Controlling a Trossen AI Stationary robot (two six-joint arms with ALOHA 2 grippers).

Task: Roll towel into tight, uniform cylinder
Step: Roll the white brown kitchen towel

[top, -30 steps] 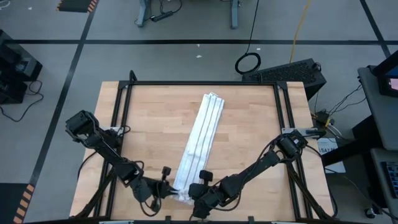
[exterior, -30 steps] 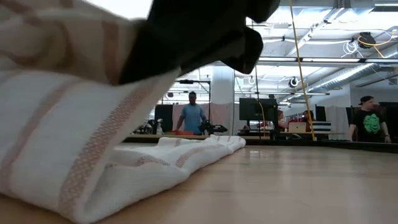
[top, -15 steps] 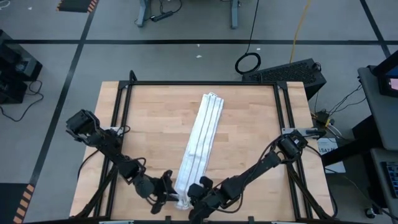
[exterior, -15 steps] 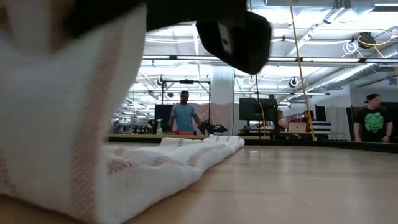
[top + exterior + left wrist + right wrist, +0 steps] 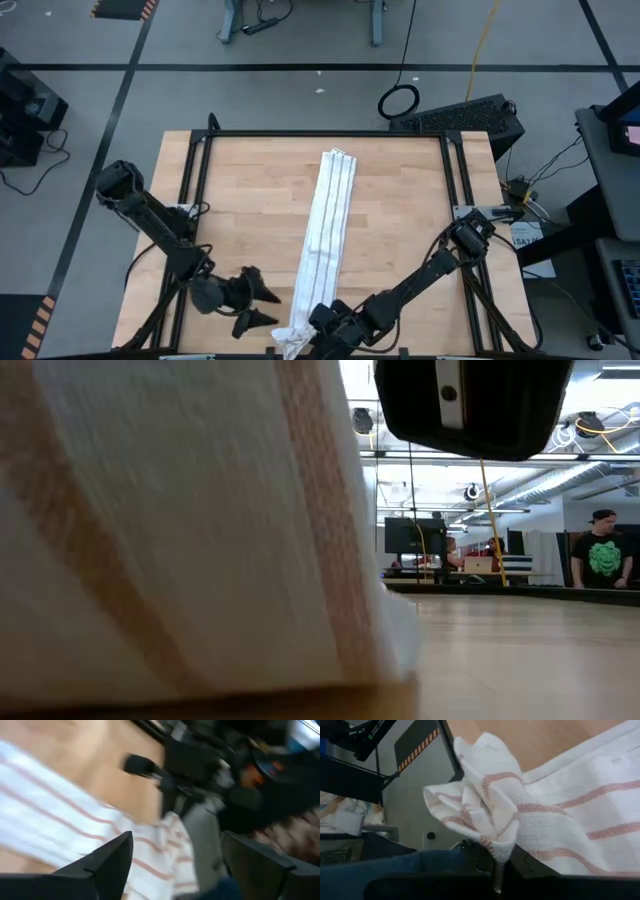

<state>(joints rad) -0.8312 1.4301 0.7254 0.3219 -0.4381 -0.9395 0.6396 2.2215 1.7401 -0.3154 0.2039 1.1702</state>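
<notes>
The towel [image 5: 326, 225], white with thin reddish stripes, lies folded as a long narrow strip from the table's far middle to its near edge. In the low view the towel [image 5: 170, 530] fills the left side, close up. My right gripper [image 5: 306, 336] is shut on its near end. My left gripper [image 5: 262, 305] stands open just left of that end, touching nothing. In the left wrist view the towel [image 5: 60, 815] lies beyond my left gripper [image 5: 180, 865], whose fingers are spread. My right gripper pinches the towel's bunched near end [image 5: 492, 837] between its two fingers, several crumpled layers together. It comes slanting down from the table's near right. The crumpled tip [image 5: 470, 795] sticks out past the fingers by the near edge, and the rest of the strip lies on the table.
A black frame rail [image 5: 200, 160] runs around the wooden tabletop [image 5: 240, 200], with bare wood on both sides of the strip. A keyboard [image 5: 460, 115] sits off to the right of the table's near half. A person [image 5: 602, 555] stands in the room behind.
My left gripper has opened, let go of the towel's near end and risen. My right gripper has rolled and carried that end toward the near edge. The strip now lies straighter, its far end shifted slightly left.
</notes>
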